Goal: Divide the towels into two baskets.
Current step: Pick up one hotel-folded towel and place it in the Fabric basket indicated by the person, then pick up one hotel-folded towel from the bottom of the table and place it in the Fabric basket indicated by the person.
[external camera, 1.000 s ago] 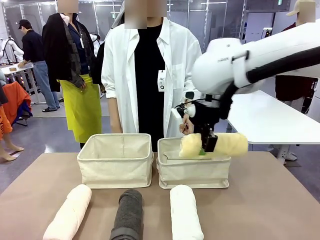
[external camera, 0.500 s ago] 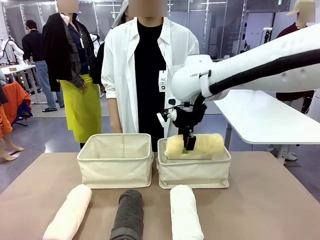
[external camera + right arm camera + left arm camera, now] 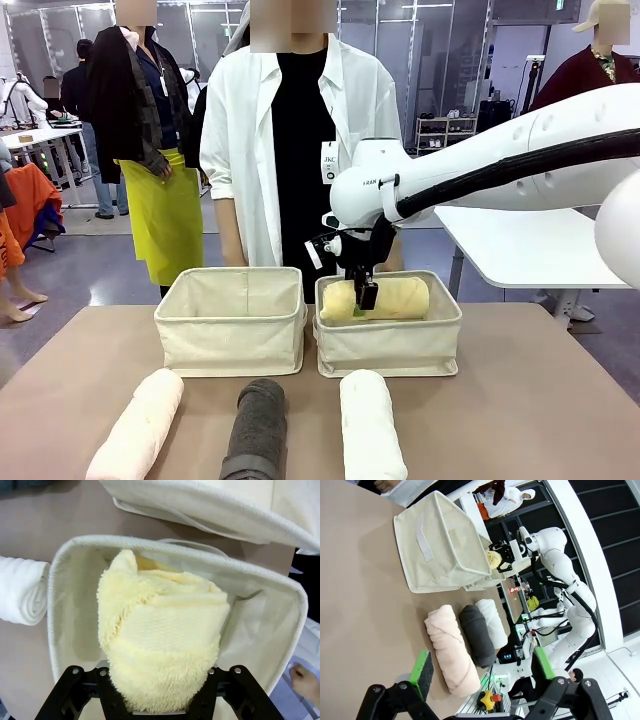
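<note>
Tan worktop [image 3: 520,400] fills the near ground, with a person in a white coat [image 3: 300,130] standing at its far edge and other people farther back. At the left, the left claw [image 3: 482,660] has its green-padded fingers [image 3: 422,667] spread wide. The left basket [image 3: 232,345] stands upright, its inner far wall in sight from the front. From the left wrist, a pale strip [image 3: 422,542] shows on its outer side.

Just beside it, the right basket [image 3: 388,350] holds the pale yellow towel [image 3: 405,298], which lies along the basket with its top about level with the rim. The right claw [image 3: 367,295] points down at the roll's left part, its arm [image 3: 480,175] crossing in front of the person. From the right wrist, its black fingers [image 3: 82,687] flank the roll and touch its sides; whether they press it or rest loose cannot be told.

Nearer the robot, three rolls lie on the worktop apart from the baskets: the pale pink towel [image 3: 140,425], slanted, the dark grey towel [image 3: 257,430], and the white towel [image 3: 370,430] before the right basket. The right wrist view gives the yellow roll's shaggy end close up.
</note>
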`<action>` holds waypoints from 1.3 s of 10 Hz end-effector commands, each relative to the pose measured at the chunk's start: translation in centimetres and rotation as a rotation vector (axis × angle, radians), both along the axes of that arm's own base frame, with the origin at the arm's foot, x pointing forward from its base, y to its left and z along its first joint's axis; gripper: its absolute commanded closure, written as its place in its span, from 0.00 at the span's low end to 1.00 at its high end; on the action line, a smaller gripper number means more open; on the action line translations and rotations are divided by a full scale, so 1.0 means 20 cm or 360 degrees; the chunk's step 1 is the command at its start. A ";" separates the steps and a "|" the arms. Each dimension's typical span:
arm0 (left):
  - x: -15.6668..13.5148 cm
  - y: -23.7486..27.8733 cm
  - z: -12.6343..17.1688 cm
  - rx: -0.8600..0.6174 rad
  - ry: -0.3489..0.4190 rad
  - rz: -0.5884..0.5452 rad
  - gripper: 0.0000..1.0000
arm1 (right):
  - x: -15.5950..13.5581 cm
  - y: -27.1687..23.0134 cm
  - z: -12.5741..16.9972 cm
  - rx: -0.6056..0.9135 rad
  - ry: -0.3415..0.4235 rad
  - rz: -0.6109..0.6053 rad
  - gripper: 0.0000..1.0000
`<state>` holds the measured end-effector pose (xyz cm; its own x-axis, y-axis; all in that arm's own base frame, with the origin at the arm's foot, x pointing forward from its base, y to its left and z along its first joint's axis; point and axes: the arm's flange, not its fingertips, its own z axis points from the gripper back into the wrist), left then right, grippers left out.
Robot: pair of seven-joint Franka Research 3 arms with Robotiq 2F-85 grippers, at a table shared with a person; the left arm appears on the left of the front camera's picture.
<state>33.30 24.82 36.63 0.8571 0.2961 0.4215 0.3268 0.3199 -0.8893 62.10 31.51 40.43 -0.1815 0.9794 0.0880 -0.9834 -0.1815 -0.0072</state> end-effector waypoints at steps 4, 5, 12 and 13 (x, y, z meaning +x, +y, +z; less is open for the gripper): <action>-0.01 0.01 0.01 0.0005 -0.0011 0.0000 0.00 | 0.00 -0.06 0.03 -0.0060 0.0032 -0.0135 0.00; -0.01 0.01 0.01 0.0005 -0.0011 0.0000 0.00 | -0.03 -0.09 0.05 -0.0062 0.0026 -0.0159 0.00; -0.01 0.01 0.01 0.0005 -0.0011 0.0000 0.00 | 0.02 -0.08 0.04 -0.0028 0.0035 -0.0111 0.06; -0.01 0.01 0.01 0.0005 -0.0011 0.0000 0.00 | 0.02 -0.08 0.04 -0.0028 0.0035 -0.0111 0.06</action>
<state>33.30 24.82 36.64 0.8570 0.2962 0.4217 0.3269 0.3201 -0.8892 62.38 29.83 40.98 -0.1075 0.9916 0.0718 -0.9938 -0.1093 0.0220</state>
